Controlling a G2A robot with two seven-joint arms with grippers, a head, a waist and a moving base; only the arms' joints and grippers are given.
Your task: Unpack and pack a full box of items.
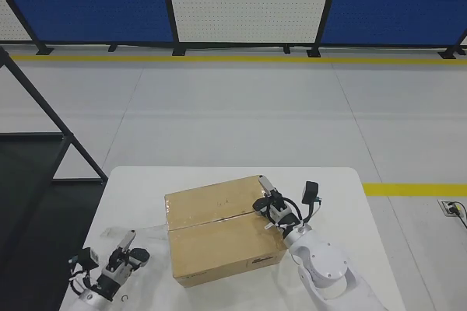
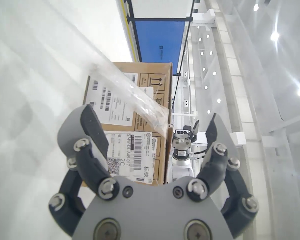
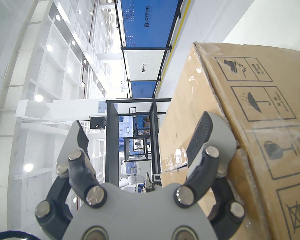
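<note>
Open, box (image 1: 218, 233) by R fingers (image 3: 200, 136)

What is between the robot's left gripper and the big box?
Mostly bare white table, in the top view. The left wrist view also shows a clear strip, maybe tape, stretching out from the box ahead of the left gripper.

Industrial hall: blue and white perforated partition panels (image 1: 93, 19), yellow floor line (image 1: 218, 57), high ceiling with round lights (image 3: 22, 58).

Splayed end effector (image 2: 151, 113) near box (image 2: 162, 72)
</note>
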